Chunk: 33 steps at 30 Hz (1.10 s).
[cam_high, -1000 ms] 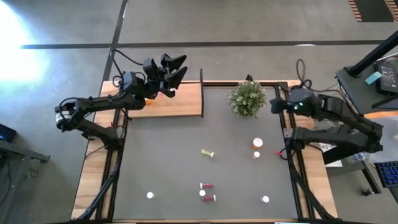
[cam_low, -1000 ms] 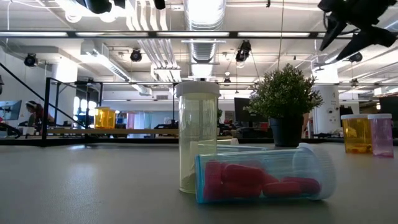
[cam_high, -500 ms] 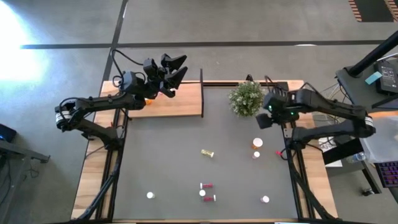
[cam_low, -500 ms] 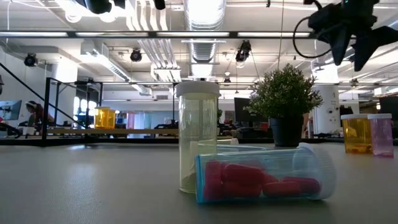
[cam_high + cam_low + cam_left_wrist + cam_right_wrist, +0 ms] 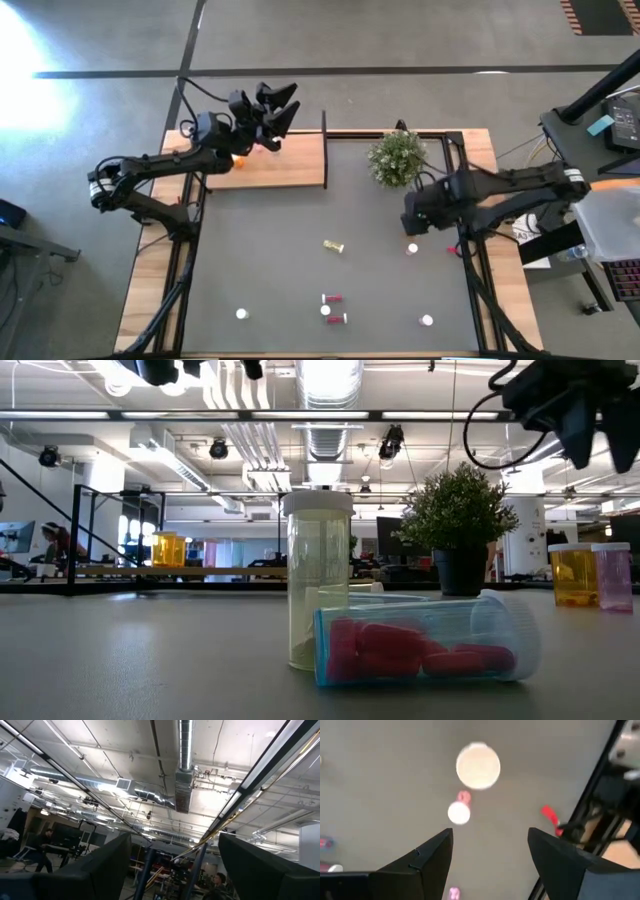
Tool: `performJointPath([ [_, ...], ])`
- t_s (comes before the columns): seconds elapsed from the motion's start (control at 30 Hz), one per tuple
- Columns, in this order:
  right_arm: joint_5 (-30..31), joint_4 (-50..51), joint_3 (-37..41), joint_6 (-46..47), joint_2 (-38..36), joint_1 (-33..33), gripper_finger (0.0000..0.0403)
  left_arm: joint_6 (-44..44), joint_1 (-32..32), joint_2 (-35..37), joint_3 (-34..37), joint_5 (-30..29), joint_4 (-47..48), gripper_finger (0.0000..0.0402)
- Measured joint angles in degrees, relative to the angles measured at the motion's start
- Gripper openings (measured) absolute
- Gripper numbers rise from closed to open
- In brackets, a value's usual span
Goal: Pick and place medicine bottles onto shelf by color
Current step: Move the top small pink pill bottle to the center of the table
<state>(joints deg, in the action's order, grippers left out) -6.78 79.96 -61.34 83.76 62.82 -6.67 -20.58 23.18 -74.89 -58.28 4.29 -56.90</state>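
Bottles were scattered over the dark mat (image 5: 260,250) of the desk, while orange bottles (image 5: 238,157) had been set on the wooden shelf (image 5: 290,165) at the far left, presumably as the start of a colour group. The left gripper (image 5: 272,106) was held raised above the shelf's far edge, its jaws spread and empty, its camera turned up at the ceiling. The right gripper (image 5: 490,852) was poised over the mat near the potted plant (image 5: 397,158), jaws spread wide and pointed down at a white-capped bottle (image 5: 478,765) and a smaller one (image 5: 459,813) beside it, judged to be the next pick. A yellow bottle (image 5: 334,245) lay mid-mat; red bottles (image 5: 332,299) and white caps were grouped near the front edge, two red bottles (image 5: 420,645) on their sides. Open mat was left around some bottles, so descent to them appeared unobstructed; the plant and the shelf's dark upright edge (image 5: 324,148) were the nearest obstacles on the carrying route.
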Motion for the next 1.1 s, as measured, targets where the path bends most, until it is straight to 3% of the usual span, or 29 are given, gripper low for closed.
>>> performJointPath([
  [0.37, -2.3, -6.2, 0.2, 14.0, 5.5, -8.1, 0.0249, 0.0, 2.7, 0.0, 0.0, 0.0, 0.0, 0.0283],
  [0.53, -2.2, -6.5, 2.3, 14.2, 7.6, -8.4, 0.0249, 0.0, 3.0, 0.0, 0.0, 0.0, 0.0, 0.0283],
  [0.8, -2.2, -19.0, 7.7, 13.2, 8.8, -8.4, 0.0249, 0.0, 3.1, 0.0, 0.0, 0.0, 0.0, 0.0283],
  [1.1, -2.1, -19.1, 10.1, 11.6, 12.4, -8.4, 0.0249, 0.0, 3.1, 1.0, 0.1, 0.0, 0.5, 0.0283],
])
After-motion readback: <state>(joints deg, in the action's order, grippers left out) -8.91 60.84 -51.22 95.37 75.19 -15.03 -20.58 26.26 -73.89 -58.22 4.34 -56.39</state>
